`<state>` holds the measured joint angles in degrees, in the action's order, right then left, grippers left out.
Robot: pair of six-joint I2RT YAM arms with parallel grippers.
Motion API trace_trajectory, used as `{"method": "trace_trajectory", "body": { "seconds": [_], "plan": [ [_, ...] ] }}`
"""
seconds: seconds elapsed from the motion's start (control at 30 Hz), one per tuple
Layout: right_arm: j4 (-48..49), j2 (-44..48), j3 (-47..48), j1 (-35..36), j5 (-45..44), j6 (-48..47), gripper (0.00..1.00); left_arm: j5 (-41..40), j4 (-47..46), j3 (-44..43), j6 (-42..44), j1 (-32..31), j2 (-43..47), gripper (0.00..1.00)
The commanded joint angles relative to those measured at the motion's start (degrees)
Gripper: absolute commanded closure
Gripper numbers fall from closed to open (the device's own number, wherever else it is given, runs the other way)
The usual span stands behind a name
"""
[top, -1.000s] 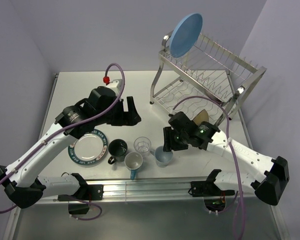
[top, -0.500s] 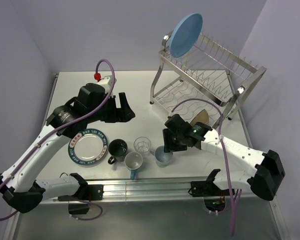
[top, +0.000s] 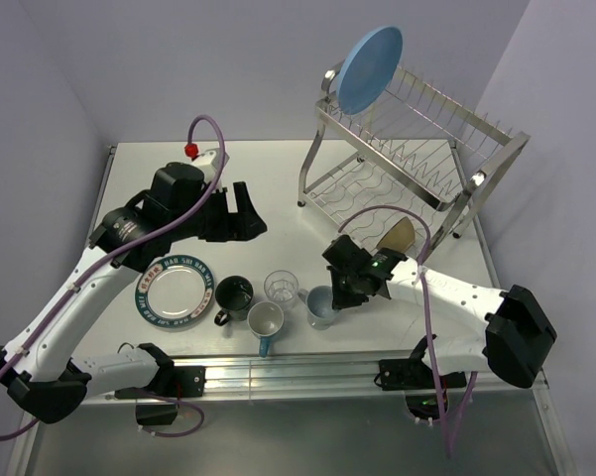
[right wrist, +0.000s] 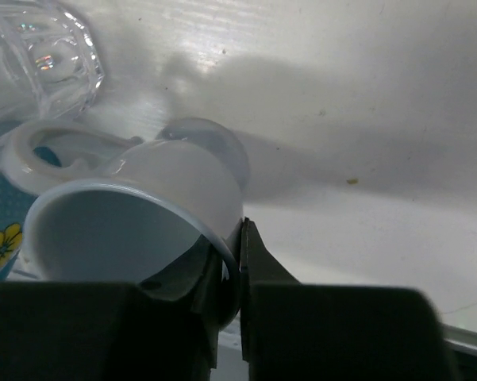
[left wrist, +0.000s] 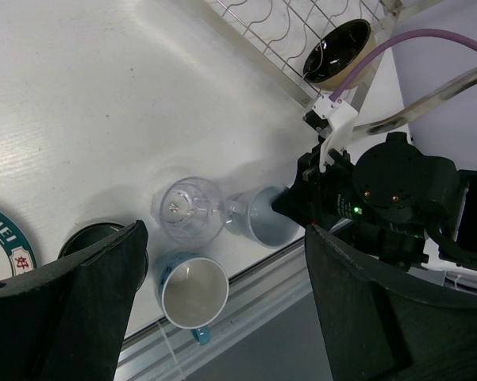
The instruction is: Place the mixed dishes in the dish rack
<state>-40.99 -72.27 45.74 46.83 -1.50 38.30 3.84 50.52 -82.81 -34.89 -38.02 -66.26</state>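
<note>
My right gripper [top: 342,296] is shut on the near rim of the light-blue cup [top: 322,307], one finger inside the cup [right wrist: 143,214] and one outside; the gripper [right wrist: 236,238] pinches the wall. To the cup's left stand the clear glass [top: 284,288], the white-and-blue mug [top: 265,323], the dark mug [top: 233,295] and the white plate with a teal lettered rim [top: 177,290]. My left gripper [top: 248,210] hangs open above the table, holding nothing. On the dish rack [top: 417,149], the light-blue plate [top: 369,67] stands in the top tier and the black bowl [top: 397,233] lies in the lower one.
The left wrist view looks down on the glass [left wrist: 190,209], the cup [left wrist: 266,218], the white-and-blue mug [left wrist: 194,291] and the bowl [left wrist: 337,51]. A metal rail [top: 298,372] runs along the table's near edge. Bare tabletop lies between the dishes and the rack.
My right gripper has closed onto the light-blue cup's rim and its arm has shifted a little. The left arm drew slightly left, then held still.
</note>
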Motion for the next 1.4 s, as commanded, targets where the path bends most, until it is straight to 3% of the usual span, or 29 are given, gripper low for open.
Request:
{"method": "trace_trajectory", "body": {
  "seconds": [0.0, 0.4, 0.6, 0.67, 0.8, 0.83, 0.9, 0.97, 1.13, 1.37],
  "plan": [
    [2.5, -0.6, 0.4, -0.1, -1.3, 0.8, 1.00, 2.2, -0.3, -3.0, 0.9, 0.5, 0.9, 0.14],
    [-9.2, 9.5, 9.1, -0.1, -7.1, 1.2, 1.00, 7.4, -3.1, -3.0, 0.8, 1.1, 1.0, 0.13],
    [-13.1, 14.6, 15.0, -0.1, -7.8, 1.1, 1.00, 18.1, -5.4, -5.1, -0.4, 3.2, -1.6, 0.11],
    [-13.4, 15.4, 16.7, 0.0, -9.0, 0.8, 1.00, 24.6, -2.1, -9.8, -2.4, 5.3, -4.1, 0.13],
    [-14.5, 15.7, 21.0, 0.0, -11.9, -0.7, 1.00, 33.4, 7.1, -25.4, -10.0, 7.0, -15.1, 0.26],
    [-14.6, 15.7, 22.0, 0.0, -12.5, -1.0, 1.00, 34.6, 8.5, -31.0, -10.8, 7.0, -16.6, 0.26],
    [-14.0, 15.8, 24.7, -0.1, -13.9, -2.7, 1.00, 38.0, 10.6, -34.0, -14.0, 7.4, -18.7, 0.25],
    [-13.4, 15.8, 27.0, 0.0, -15.1, -4.1, 1.00, 40.0, 9.8, -32.0, -17.1, 7.7, -18.5, 0.25],
    [-13.9, 13.3, 32.6, 0.1, -21.6, -10.3, 1.00, 49.5, 1.5, -12.6, -30.2, 9.5, -10.5, 0.26],
    [-8.7, 13.6, 33.1, 1.2, -25.1, -17.4, 1.00, 54.8, -5.1, -1.0, -52.5, 10.4, -4.2, 0.27]
  ]
}}
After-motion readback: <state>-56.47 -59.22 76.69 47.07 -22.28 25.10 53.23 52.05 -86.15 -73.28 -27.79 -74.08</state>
